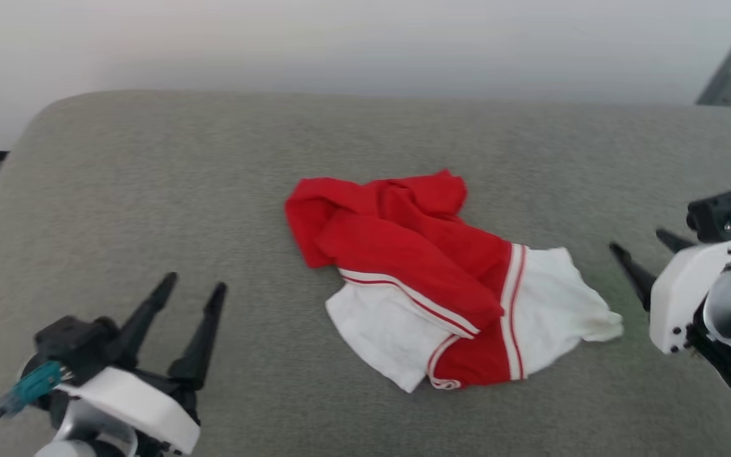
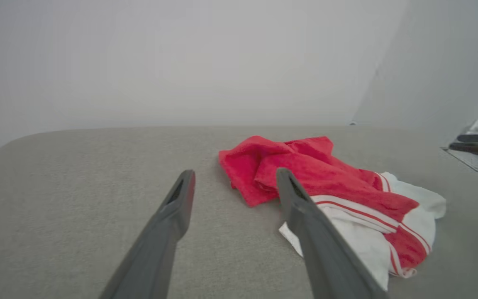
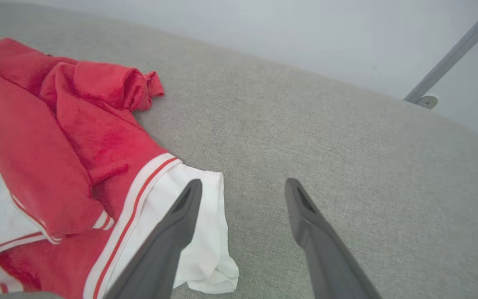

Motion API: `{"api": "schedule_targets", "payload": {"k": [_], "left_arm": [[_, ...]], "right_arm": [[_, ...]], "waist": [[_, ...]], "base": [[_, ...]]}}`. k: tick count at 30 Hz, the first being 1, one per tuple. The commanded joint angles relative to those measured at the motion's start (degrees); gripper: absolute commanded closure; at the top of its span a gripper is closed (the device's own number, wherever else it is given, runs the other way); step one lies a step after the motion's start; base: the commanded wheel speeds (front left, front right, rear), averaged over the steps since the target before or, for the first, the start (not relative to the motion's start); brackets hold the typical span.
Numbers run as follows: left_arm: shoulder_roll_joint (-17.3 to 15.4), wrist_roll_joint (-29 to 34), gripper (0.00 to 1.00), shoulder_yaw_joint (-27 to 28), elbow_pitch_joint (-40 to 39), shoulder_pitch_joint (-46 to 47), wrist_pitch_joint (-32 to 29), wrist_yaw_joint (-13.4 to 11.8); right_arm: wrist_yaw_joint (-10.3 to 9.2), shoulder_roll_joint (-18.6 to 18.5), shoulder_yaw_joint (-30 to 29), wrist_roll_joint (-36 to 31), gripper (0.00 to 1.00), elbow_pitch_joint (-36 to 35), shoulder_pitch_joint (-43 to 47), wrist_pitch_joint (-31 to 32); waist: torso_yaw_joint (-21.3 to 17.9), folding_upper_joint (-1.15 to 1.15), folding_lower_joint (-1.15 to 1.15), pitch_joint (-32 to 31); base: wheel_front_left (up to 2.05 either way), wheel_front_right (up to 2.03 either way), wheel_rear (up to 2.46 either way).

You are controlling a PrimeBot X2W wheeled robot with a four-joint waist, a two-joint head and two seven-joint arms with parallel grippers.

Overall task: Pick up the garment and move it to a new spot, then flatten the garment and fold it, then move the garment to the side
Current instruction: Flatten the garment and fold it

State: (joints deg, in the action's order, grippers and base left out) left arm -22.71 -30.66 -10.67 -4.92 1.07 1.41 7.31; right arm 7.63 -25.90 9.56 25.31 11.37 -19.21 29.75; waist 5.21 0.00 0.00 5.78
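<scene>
The garment (image 1: 429,273) lies crumpled on the grey cushion (image 1: 213,158), bright red with two white cuff ends edged in thin stripes. It also shows in the left wrist view as the garment (image 2: 326,182) and in the right wrist view as the garment (image 3: 69,158). My left gripper (image 1: 193,283) hovers at the lower left, open and empty, well left of the cloth. My right gripper (image 1: 638,244) hovers at the right edge, open, just right of the white cuff. In its own view the right gripper (image 3: 243,187) holds nothing, its left finger over the cuff.
The cushion's rounded back edge (image 1: 340,95) meets a pale wall. A grey metal bracket (image 1: 730,76) stands at the far right behind the cushion. Bare cushion lies left, front and right of the cloth.
</scene>
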Motion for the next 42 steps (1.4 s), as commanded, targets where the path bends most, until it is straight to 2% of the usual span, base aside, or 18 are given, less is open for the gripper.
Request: {"api": "schedule_targets", "payload": {"k": [1, 11, 17, 23, 28, 33, 34, 35, 36, 42], "left_arm": [[-0.33, -0.36, 0.00, -0.48, -0.03, 0.82, -0.89, 0.16], [-2.77, -4.67, 0.00, -7.86, 4.00, 6.49, -14.24, 0.18], [-3.67, -6.47, 0.00, -10.87, 9.89, 10.21, -21.53, 0.14], [-4.10, -5.44, 0.00, -13.70, 16.68, 14.78, -26.81, 0.06], [-4.40, -3.15, 0.00, -15.32, 21.82, 18.01, -29.07, -0.82], [-3.14, -2.37, 0.00, -17.33, 26.29, 19.67, -32.23, -1.29], [-2.98, -2.34, 0.15, -17.69, 27.17, 19.69, -33.24, -1.68], [-3.13, -2.07, 0.74, -18.40, 27.79, 19.68, -34.42, -1.61], [-3.14, -2.25, 1.00, -18.50, 28.23, 19.51, -35.03, -1.93], [-3.62, -3.35, 1.00, -18.77, 27.05, 18.99, -37.96, -2.29]], "right_arm": [[-0.26, 0.78, -0.32, -0.62, 0.00, -1.08, 0.56, -1.03], [-0.17, 13.05, -8.59, -11.63, 0.00, -13.03, 1.99, -14.09], [-0.17, 18.56, -10.97, -16.58, 0.00, -18.37, 2.66, -20.08], [-0.17, 21.80, -11.27, -18.20, 0.00, -22.00, 3.92, -23.37], [-0.17, 22.63, -11.21, -17.90, 0.00, -21.93, 4.46, -23.69], [-0.17, 22.95, -10.99, -17.18, 0.00, -21.47, 4.62, -23.82], [-0.17, 22.97, -10.97, -17.10, 0.00, -21.44, 4.58, -23.89], [-0.17, 23.00, -10.91, -17.01, 0.00, -21.43, 4.55, -23.97], [-0.17, 23.03, -10.89, -16.81, 0.00, -21.41, 4.51, -24.03], [-0.17, 23.05, -11.57, -16.52, 0.00, -21.15, 4.94, -24.05]], "waist": [[-2.04, 0.00, 0.00, 0.81], [-10.14, 0.00, 0.00, 3.54], [-13.88, 0.00, 0.00, 5.26], [-16.81, 0.00, 0.00, 6.88], [-17.59, 0.00, 0.00, 7.65], [-17.77, 0.00, 0.00, 8.15], [-17.79, 0.00, 0.00, 8.21], [-17.76, 0.00, 0.00, 8.29], [-17.73, 0.00, 0.00, 8.36], [-16.93, 0.00, 0.00, 8.44]], "base": [[0.00, 0.00, 0.00], [0.00, 0.00, 0.00], [0.00, 0.00, 0.00], [0.00, 0.00, 0.00], [0.00, 0.00, 0.00], [0.00, 0.00, 0.00], [0.00, 0.00, 0.00], [0.00, 0.00, 0.00], [0.00, 0.00, 0.00], [0.00, 0.00, 0.00]]}}
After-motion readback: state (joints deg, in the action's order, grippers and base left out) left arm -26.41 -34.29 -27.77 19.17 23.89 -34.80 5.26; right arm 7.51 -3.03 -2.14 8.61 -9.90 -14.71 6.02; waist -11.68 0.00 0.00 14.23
